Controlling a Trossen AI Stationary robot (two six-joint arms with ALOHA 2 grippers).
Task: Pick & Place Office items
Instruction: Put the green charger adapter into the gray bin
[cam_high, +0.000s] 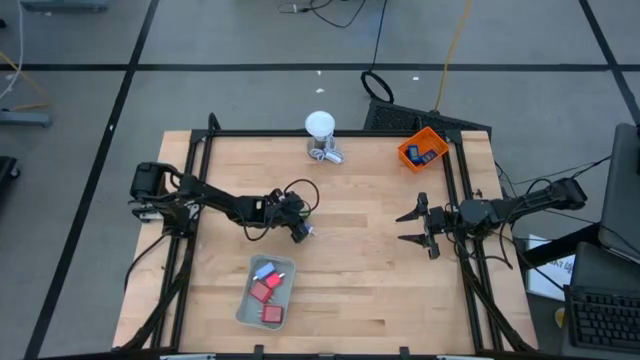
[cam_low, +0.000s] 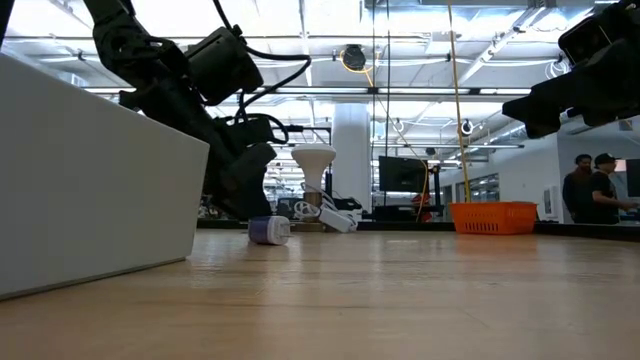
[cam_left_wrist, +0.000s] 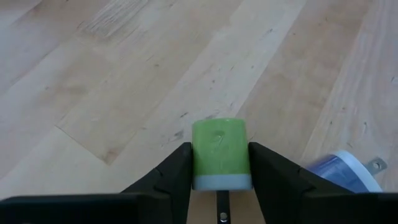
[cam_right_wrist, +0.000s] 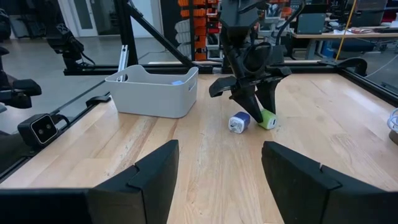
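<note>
The green-and-white bit (cam_left_wrist: 220, 152) sits between the fingers of my left gripper (cam_left_wrist: 221, 177), mid-table (cam_high: 300, 230), which is shut on it. A light-blue-and-white piece (cam_left_wrist: 344, 172) lies on the wood right beside it (cam_right_wrist: 239, 122). The pale grey tray (cam_high: 245, 310) near the front edge holds red blocks (cam_high: 265, 291) and a light-blue piece (cam_high: 266, 270). The orange bin (cam_high: 409, 155) at the far right holds dark pieces with blue faces (cam_high: 428, 154). My right gripper (cam_high: 412, 227) waits open at the table's right side. My left gripper pinches the green-and-white bit between its two fingers, one finger (cam_left_wrist: 177, 171) on each long green side (cam_left_wrist: 200, 155), the white end toward the palm. The fingers slant down from above (cam_right_wrist: 254, 99). The bit sits at table level (cam_right_wrist: 268, 119); whether it is lifted clear I cannot tell.
A white ball-topped object with a metallic base (cam_high: 320, 132) stands at the far edge. A black frame (cam_high: 196, 180) runs along the table's sides. Bare wood lies between the two grippers and right of the tray. People (cam_low: 590, 195) stand in the room beyond.
</note>
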